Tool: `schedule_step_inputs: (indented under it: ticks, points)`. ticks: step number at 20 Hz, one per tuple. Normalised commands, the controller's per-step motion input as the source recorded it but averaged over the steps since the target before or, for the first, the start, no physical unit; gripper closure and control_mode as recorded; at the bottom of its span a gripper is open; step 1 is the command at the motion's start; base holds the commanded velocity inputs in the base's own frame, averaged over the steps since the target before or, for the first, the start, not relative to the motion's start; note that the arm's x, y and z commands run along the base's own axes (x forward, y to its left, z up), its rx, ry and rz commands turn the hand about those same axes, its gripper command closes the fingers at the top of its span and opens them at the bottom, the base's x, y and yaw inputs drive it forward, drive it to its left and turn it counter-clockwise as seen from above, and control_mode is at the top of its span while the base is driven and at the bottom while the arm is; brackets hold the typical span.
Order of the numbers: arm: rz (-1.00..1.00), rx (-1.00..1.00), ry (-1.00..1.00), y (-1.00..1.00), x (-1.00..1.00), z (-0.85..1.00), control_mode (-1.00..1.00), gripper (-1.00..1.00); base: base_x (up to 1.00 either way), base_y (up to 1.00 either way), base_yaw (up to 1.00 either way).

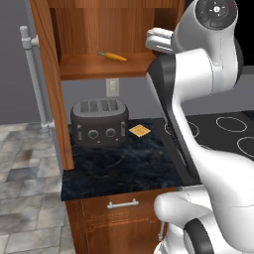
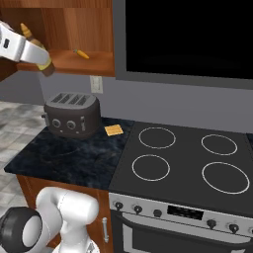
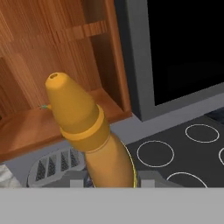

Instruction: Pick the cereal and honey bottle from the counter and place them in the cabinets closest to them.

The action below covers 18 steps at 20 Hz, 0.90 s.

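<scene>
My fingers (image 2: 43,66) are clamped low on the honey bottle (image 3: 87,131), held up beside the open cabinet's shelf (image 2: 94,62); it looks light, stiff, smooth and likely slippery.

One of nearly everything, and four burner rings.

There is one honey bottle (image 3: 94,144), one carrot (image 1: 113,56) on the cabinet shelf, one toaster (image 1: 99,122) with four slots on top and two round knobs on its front, and one small orange-yellow square (image 1: 139,130) on the one dark tabletop (image 1: 119,168). One open upper cabinet (image 1: 94,30) beside one long silver bar handle (image 1: 33,74) counts alongside one wall outlet (image 1: 112,88), one lower drawer with one short handle (image 1: 122,203), one stove (image 2: 192,163) carrying four burner rings, and one robot hand (image 2: 29,52).
</scene>
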Motion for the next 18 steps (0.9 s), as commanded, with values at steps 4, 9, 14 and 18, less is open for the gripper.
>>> schedule_step_inputs:
  ticks: [4, 9, 14, 18]
  points:
    - [0.0, 0.02, 0.0, -0.03, 0.35, 0.0, -1.0, 1.0, 0.0, 0.0, 0.0]
    - [0.0, 0.05, 0.0, -0.03, 0.49, 0.0, -1.0, 1.0, 0.0, 0.0, 0.0]
    - [0.0, 0.05, 0.02, -0.02, 0.5, 0.0, -1.0, 1.0, 0.0, 0.0, 0.0]
    - [0.0, 0.03, 0.03, 0.0, 0.46, -0.01, -1.0, 1.0, 0.0, 0.0, 0.0]
